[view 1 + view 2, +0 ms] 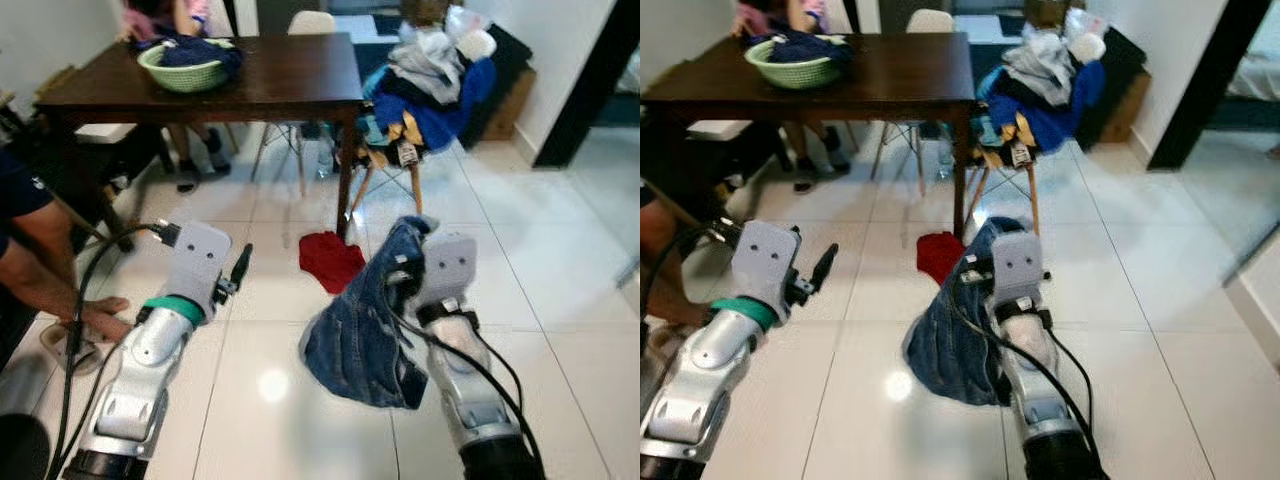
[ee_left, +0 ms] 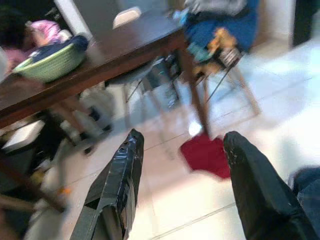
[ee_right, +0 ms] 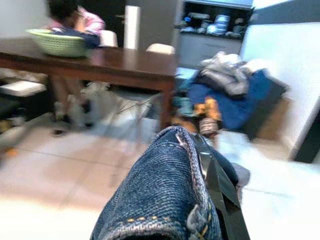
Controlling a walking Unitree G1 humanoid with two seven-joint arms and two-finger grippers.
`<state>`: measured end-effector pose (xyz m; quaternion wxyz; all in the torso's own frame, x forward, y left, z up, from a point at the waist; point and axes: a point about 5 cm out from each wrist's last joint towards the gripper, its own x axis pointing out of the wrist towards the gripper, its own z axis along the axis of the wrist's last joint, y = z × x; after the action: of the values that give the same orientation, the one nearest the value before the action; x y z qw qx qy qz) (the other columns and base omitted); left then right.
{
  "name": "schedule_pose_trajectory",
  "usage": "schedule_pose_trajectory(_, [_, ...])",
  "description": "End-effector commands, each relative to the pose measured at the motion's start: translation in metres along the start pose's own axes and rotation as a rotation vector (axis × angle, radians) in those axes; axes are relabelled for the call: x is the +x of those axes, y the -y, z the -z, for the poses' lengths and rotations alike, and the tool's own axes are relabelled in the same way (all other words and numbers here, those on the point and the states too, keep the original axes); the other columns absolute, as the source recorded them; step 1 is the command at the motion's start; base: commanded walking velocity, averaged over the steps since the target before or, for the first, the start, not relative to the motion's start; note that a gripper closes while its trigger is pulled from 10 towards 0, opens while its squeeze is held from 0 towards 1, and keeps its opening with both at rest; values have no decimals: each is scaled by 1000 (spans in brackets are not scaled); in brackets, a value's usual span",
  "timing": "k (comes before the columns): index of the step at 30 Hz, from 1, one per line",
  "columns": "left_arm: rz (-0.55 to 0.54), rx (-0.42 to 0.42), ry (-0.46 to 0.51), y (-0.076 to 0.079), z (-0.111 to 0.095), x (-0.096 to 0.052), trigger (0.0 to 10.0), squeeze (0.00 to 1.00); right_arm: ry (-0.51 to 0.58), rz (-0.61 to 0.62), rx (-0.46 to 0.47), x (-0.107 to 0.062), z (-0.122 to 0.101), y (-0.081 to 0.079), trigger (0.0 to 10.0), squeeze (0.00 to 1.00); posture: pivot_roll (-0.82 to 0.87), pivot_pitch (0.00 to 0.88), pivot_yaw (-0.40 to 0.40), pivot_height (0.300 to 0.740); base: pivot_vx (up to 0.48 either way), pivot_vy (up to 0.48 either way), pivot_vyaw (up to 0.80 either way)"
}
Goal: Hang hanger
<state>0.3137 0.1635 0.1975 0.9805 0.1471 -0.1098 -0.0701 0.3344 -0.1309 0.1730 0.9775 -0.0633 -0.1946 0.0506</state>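
A blue denim garment (image 1: 360, 330) hangs from my right gripper (image 3: 202, 160), which is shut on its upper edge; the cloth drapes over the black fingers (image 3: 220, 192) and sags toward the white tiled floor. My left gripper (image 2: 182, 142) is held out at the left above the floor, open, with nothing between its fingers (image 1: 240, 265). I see no hanger in any view.
A red cloth (image 1: 330, 260) lies on the tiles by the leg of the dark wooden table (image 1: 290, 85), which bears a green basket (image 1: 185, 70). A chair piled with clothes (image 1: 430, 90) stands at the right. A person's bare legs are at my left.
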Motion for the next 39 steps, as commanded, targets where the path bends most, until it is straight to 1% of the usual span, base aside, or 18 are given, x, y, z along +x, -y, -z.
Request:
schedule_pose_trajectory(1, [-22, -6, -24, -5, 5, -3, 10000, 0, 63, 2, 14, 4, -12, -3, 10000, 0, -14, 85, 96, 740, 0, 0, -800])
schedule_pose_trajectory(5, [-30, -23, -25, -4, 4, -2, 10000, 0, 57, 6, 30, 4, -11, -3, 10000, 0, -20, 85, 89, 740, 0, 0, -800])
schedule_pose_trajectory(7, [-35, -34, -20, -2, 3, -1, 10000, 0, 52, 21, 46, 4, -11, 2, 10000, 0, -20, 82, 87, 740, 0, 0, -800])
schedule_pose_trajectory(15, [-40, -44, -15, 2, 3, 0, 10000, 0, 55, 26, 42, 6, -12, 6, 10000, 0, -24, 78, 72, 740, 0, 0, -781])
schedule_pose_trajectory(17, [-49, -49, -16, 3, 4, -1, 10000, 0, 67, 14, 30, 7, -14, 4, 10000, 0, -15, 79, 59, 740, 0, 0, 0])
schedule_pose_trajectory(23, [-63, -51, -12, 2, 3, -3, 10000, 0, 88, 4, 29, 10, -16, 2, 10000, 0, 2, 64, 54, 740, 0, 0, 0])
schedule_pose_trajectory(26, [-73, -27, 24, -2, -3, 0, 10000, 0, 118, -9, 33, 16, -21, 0, 10000, 0, 9, 51, 52, 740, 0, 0, 0])
schedule_pose_trajectory(31, [-80, -25, 33, -1, -2, 1, 10000, 0, 121, -33, 21, 14, -19, -1, 10000, 0, 8, 41, 39, 740, 0, 0, 0])
schedule_pose_trajectory(36, [-76, -28, 33, 1, -2, 5, 10000, 0, 119, -36, 11, 17, -19, 1, 10000, 0, 17, 30, 32, 740, 0, 0, 0])
schedule_pose_trajectory(39, [-88, -25, 48, -2, -5, 10, 10000, 0, 131, -35, -3, 26, -22, 8, 10000, 0, 42, 7, 18, 740, 0, 0, 0])
